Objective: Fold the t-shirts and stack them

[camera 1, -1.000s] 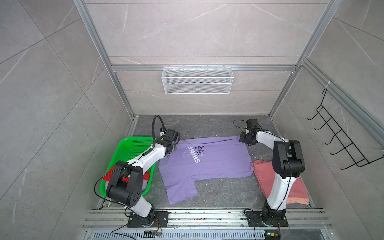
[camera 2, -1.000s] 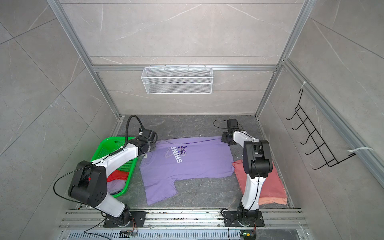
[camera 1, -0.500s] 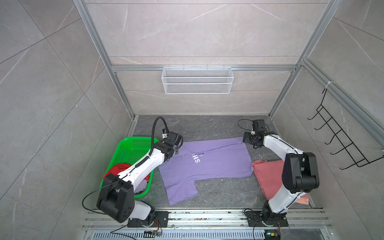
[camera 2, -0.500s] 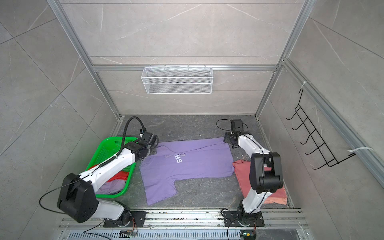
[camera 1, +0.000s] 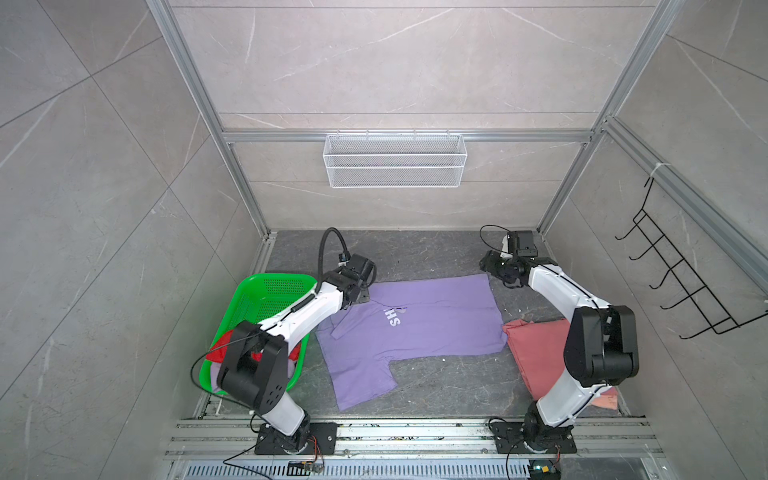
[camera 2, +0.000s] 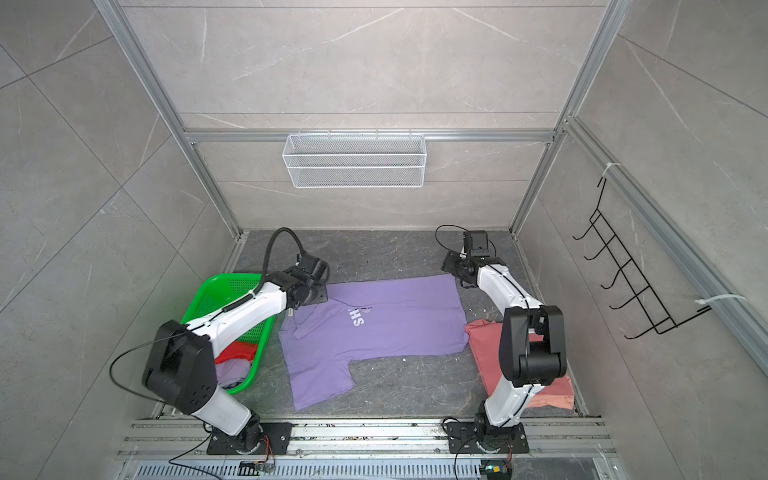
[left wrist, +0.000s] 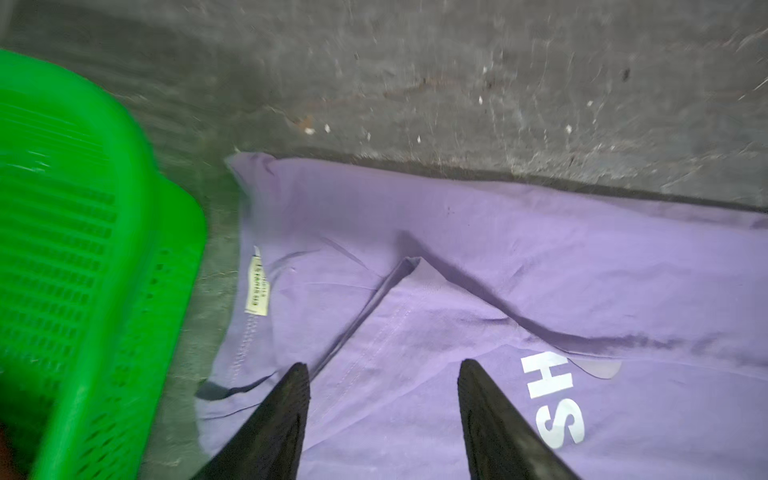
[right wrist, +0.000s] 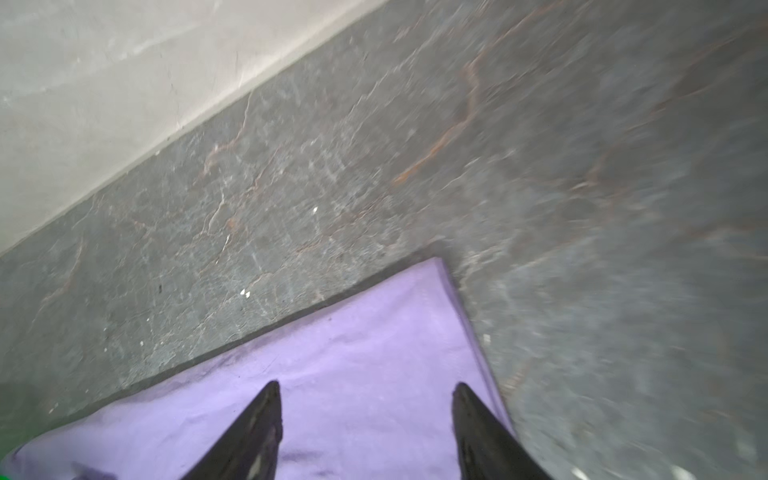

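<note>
A lavender t-shirt (camera 1: 432, 332) (camera 2: 386, 332) lies flat mid-floor, its far side folded over so only "SH" of the white print (left wrist: 552, 399) shows. My left gripper (left wrist: 382, 365) (camera 1: 360, 296) is open just above the shirt's collar end, next to the label (left wrist: 257, 286). My right gripper (right wrist: 363, 386) (camera 1: 494, 268) is open over the far right corner (right wrist: 436, 266), holding nothing. A salmon-pink shirt (camera 1: 536, 353) (camera 2: 486, 349) lies folded at the right, partly behind the right arm. A red shirt (camera 2: 235, 351) and a lavender one (camera 2: 232, 374) sit in the basket.
The green perforated basket (camera 1: 266, 286) (camera 2: 220, 286) (left wrist: 104, 208) stands close to the left of the shirt. A white wire basket (camera 1: 395, 166) hangs on the back wall and a black hook rack (camera 1: 685, 291) on the right wall. Bare grey floor lies beyond the shirt.
Both grippers were shut on the lavender shirt's far corners; they have opened and let go. The shirt's far side now lies folded over, hiding part of the print.
</note>
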You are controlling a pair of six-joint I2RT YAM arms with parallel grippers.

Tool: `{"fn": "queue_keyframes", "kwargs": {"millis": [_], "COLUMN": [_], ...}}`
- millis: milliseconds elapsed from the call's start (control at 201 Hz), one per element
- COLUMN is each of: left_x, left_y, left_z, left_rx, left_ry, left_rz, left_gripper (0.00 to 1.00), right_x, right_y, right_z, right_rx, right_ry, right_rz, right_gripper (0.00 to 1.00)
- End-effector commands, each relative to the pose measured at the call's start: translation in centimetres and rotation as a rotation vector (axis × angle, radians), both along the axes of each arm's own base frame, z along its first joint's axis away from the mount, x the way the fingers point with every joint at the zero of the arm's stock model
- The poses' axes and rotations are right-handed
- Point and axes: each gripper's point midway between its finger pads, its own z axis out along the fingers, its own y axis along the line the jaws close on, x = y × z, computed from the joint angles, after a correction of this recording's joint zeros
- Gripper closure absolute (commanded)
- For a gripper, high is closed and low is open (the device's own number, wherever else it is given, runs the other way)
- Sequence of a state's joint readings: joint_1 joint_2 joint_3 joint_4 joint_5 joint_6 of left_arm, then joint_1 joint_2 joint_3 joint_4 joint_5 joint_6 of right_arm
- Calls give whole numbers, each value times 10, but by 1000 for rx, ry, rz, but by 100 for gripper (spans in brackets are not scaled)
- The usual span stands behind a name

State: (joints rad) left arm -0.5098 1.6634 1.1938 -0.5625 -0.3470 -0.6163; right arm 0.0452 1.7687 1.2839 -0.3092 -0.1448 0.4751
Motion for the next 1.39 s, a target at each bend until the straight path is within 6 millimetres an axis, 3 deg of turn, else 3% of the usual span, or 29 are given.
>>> {"fn": "queue_keyframes", "kwargs": {"millis": [0, 154, 314, 578, 817, 946, 1091, 1325, 1390], "left_x": [19, 34, 38, 41, 36, 30, 9, -45, -56], "left_y": [-23, -29, -27, -21, -13, -10, -23, -43, -53], "left_z": [-14, -39, -46, -57, -59, -48, -37, -30, -27], "left_rx": [-95, -89, -112, -108, -81, -81, -163, -342, -399], "left_ry": [21, 69, 52, 47, 55, 50, 123, 255, 276], "left_rz": [20, 100, 183, 276, 320, 324, 301, 345, 343], "left_gripper": [40, 39, 39, 41, 72, 92, 100, 100, 85], "right_x": [17, 11, -4, -7, -11, -16, -18, -21, -23], "right_y": [20, 26, 27, 32, 37, 37, 37, 36, 37], "right_z": [-9, -34, -51, -59, -69, -75, -78, -83, -87], "right_rx": [117, 143, 138, 159, 190, 188, 190, 183, 189], "right_ry": [9, 75, 118, 135, 151, 160, 165, 166, 175], "right_rz": [37, 60, 79, 99, 114, 116, 113, 115, 112], "right_gripper": [36, 37, 37, 37, 40, 41, 41, 42, 43]}}
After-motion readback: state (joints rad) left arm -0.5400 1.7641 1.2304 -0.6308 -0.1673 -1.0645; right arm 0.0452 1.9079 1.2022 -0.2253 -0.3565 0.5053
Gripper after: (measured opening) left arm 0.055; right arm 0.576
